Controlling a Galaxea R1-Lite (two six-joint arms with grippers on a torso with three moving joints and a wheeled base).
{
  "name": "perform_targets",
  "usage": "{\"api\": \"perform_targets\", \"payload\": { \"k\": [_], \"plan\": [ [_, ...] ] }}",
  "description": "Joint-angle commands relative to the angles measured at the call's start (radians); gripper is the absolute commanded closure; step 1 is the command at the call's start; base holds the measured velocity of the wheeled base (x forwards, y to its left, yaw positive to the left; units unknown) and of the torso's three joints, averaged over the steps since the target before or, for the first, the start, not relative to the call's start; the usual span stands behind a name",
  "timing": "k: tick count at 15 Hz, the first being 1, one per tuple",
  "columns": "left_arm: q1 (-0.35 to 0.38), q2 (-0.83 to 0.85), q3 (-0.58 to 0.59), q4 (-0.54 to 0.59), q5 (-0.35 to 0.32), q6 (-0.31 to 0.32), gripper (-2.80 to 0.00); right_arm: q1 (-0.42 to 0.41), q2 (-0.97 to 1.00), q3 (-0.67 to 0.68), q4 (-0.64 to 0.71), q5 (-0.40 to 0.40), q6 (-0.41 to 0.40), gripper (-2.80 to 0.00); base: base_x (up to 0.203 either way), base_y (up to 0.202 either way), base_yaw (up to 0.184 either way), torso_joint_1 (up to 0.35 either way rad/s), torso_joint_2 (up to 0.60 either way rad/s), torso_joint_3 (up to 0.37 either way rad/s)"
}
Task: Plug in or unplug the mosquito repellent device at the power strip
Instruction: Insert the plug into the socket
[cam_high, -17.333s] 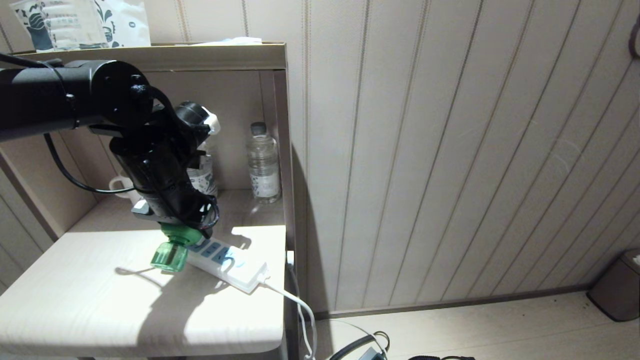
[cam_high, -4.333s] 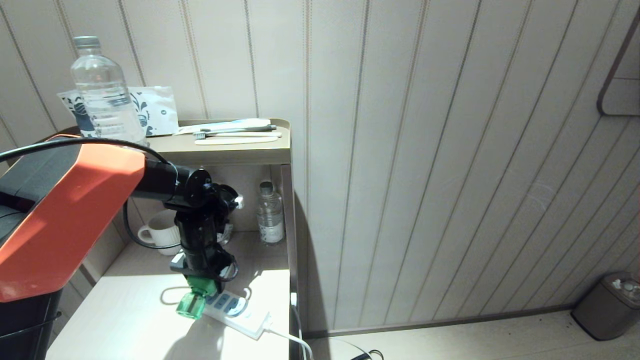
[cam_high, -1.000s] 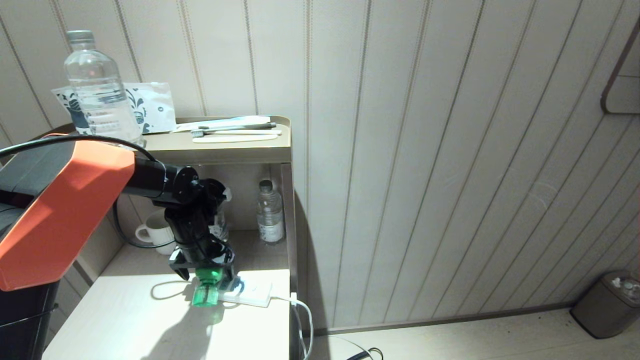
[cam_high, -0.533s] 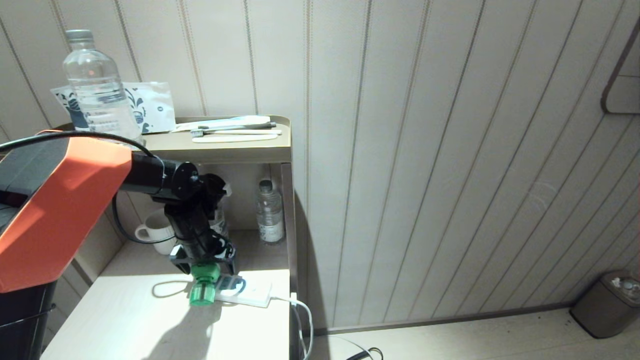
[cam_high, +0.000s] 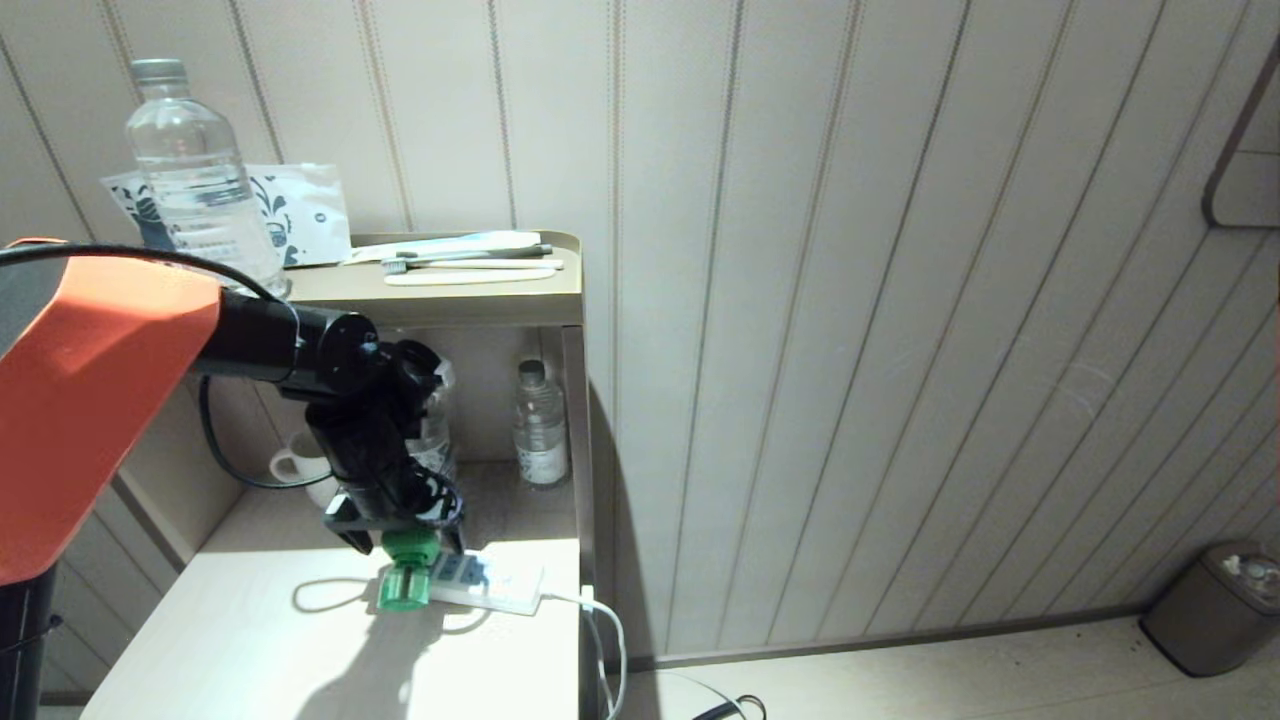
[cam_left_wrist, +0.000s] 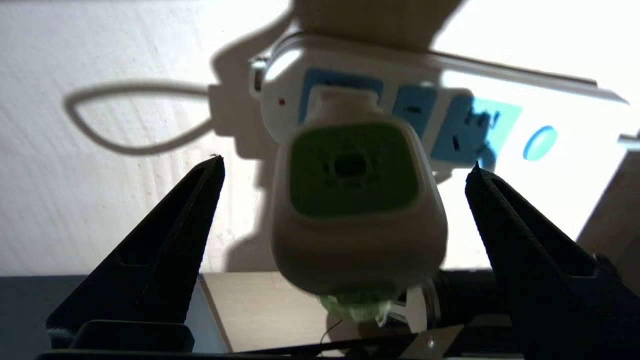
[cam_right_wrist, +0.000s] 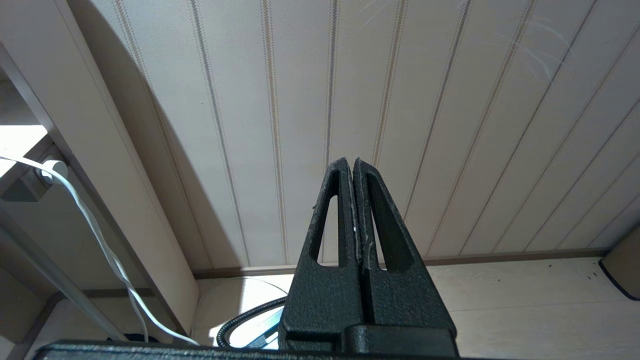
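No readable writing anywhere; the labels on the water bottles (cam_high: 190, 190) are too small to make out, and both look clear inside. The mosquito repellent device (cam_high: 405, 575) sits plugged into the power strip (cam_high: 495, 590) at its 9 o'clock end. The left gripper (cam_left_wrist: 345, 170) hangs spread wide around it, touching nothing. The right gripper (cam_right_wrist: 354, 165) is pinched closed, empty.

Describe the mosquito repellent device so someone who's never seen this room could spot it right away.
Find the pale wooden table under the shelf. A white power strip lies on it, and the mosquito repellent device is plugged into its end. It is the only green thing there, unlike the clear water bottles.
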Motion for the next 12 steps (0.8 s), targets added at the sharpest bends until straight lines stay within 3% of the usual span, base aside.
{"api": "perform_targets", "payload": {
  "k": [1, 12],
  "plan": [
    [-0.008, -0.070, 0.040, 0.004, -0.018, 0.003, -2.80, 0.000, 0.000, 0.000, 0.000, 0.000, 0.000, 0.00, 0.000, 0.000, 0.000, 0.000, 0.00, 0.000],
    [-0.020, -0.292, 0.034, 0.038, 0.001, 0.000, -2.80, 0.000, 0.000, 0.000, 0.000, 0.000, 0.000, 0.00, 0.000, 0.000, 0.000, 0.000, 0.00, 0.000]
  ]
}}
